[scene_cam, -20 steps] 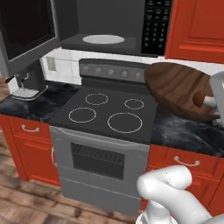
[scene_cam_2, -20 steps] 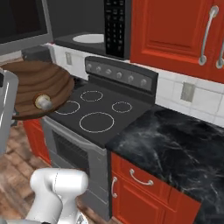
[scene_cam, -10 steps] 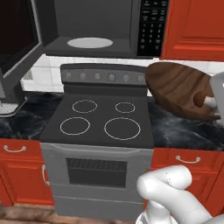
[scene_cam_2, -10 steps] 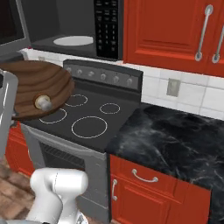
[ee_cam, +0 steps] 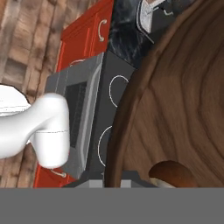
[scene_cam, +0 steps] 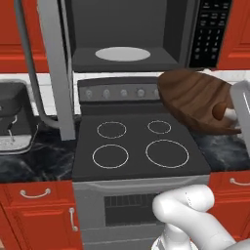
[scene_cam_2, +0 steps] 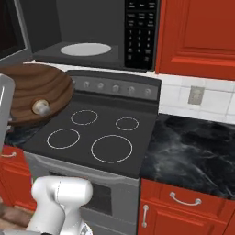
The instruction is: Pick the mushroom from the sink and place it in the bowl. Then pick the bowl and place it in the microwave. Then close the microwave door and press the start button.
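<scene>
I held the bowl (scene_cam: 195,100) aloft over the right edge of the black stovetop (scene_cam: 139,146), its dark brown wood showing broad curved grain, the shallow dish tipped toward the cameras. The mushroom (scene_cam: 220,110) lay inside it near the lower rim, a small brown cap on a pale stem. My fingers were drawn narrow and clamped on the bowl's rim, and the tips themselves showed on either side of it in the hand view. Above the range, the microwave (scene_cam: 132,34) stood open, its dark cavity framing a flat white round turntable (scene_cam: 122,53), its black keypad (scene_cam: 210,29) at right. The grey-framed microwave door (scene_cam: 51,63) hung swung out at left. Mottled black stone bench (scene_cam_2: 193,151) flanked the stove, red cabinets (scene_cam_2: 197,32) around it.
</scene>
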